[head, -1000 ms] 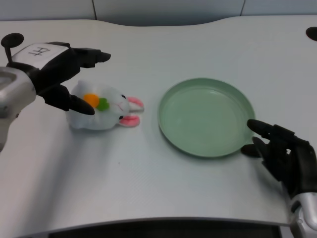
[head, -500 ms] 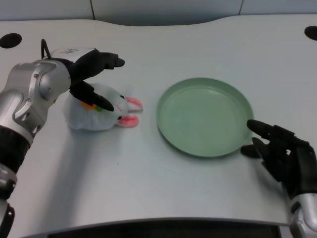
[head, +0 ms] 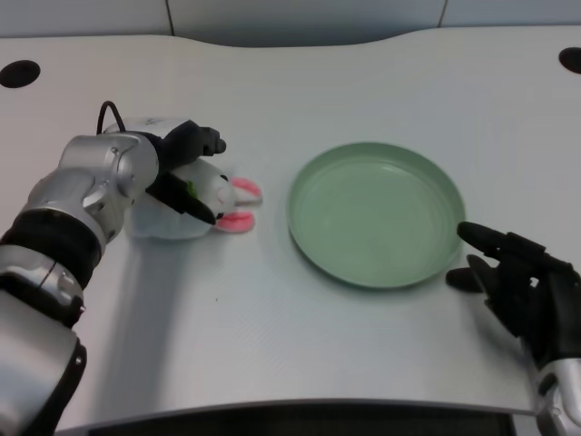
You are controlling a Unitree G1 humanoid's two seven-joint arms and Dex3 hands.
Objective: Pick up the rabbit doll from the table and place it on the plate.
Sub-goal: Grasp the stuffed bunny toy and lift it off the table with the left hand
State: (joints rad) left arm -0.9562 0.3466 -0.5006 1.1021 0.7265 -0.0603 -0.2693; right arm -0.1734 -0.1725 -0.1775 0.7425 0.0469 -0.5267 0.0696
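At the left we find the silver left forearm reaching in over the white table (head: 300, 345), its left hand (head: 186, 168) set down on the rabbit doll (head: 204, 204). The fingers curl over the top and near side of the doll and touch it; we cannot tell whether they have clamped on it or merely rest there. The doll lies on the table to the left of the green plate (head: 377, 213), apart from it, pink ears pointing toward the plate. The hand and wrist cover much of the doll's body, leaving the face and a green spot showing. We make out no readable writing. The plate holds nothing.
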